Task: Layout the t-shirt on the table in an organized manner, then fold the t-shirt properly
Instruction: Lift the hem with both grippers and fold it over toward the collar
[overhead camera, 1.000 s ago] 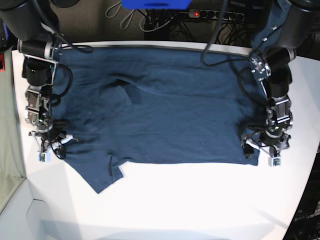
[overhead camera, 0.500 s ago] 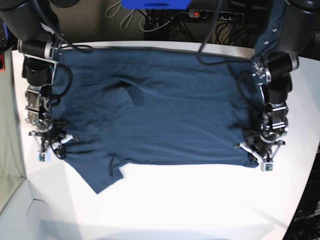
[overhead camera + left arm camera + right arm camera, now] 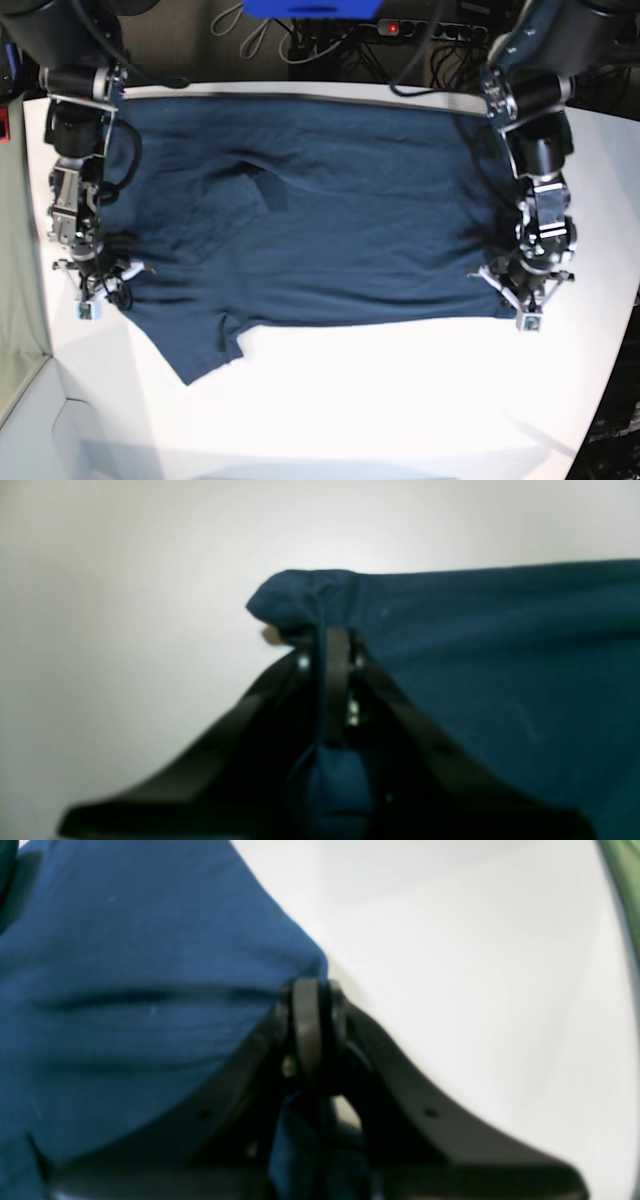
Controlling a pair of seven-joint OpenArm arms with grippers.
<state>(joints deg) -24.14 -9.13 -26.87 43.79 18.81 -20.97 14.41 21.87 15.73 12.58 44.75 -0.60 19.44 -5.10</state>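
On the matte white table (image 3: 400, 400), both claws pinch the wrinkled navy cloth t-shirt (image 3: 330, 220).

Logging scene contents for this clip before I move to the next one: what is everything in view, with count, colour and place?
Dark navy short-sleeved cloth t-shirt: one, navy blue, spread across the far half of the table, one sleeve pointing toward the near edge on the base view's left.
Smooth matte white table: one, white, under everything, bare along the near side.
Power strip with a lit red switch: one, dark, behind the table's far edge among cables.
Blue flat object: one, bright blue, top edge of the base view; cannot tell what it is.
Left gripper: one, black, shut on the t-shirt's corner, base view's right.
Right gripper: one, black, shut on the t-shirt's edge, base view's left.
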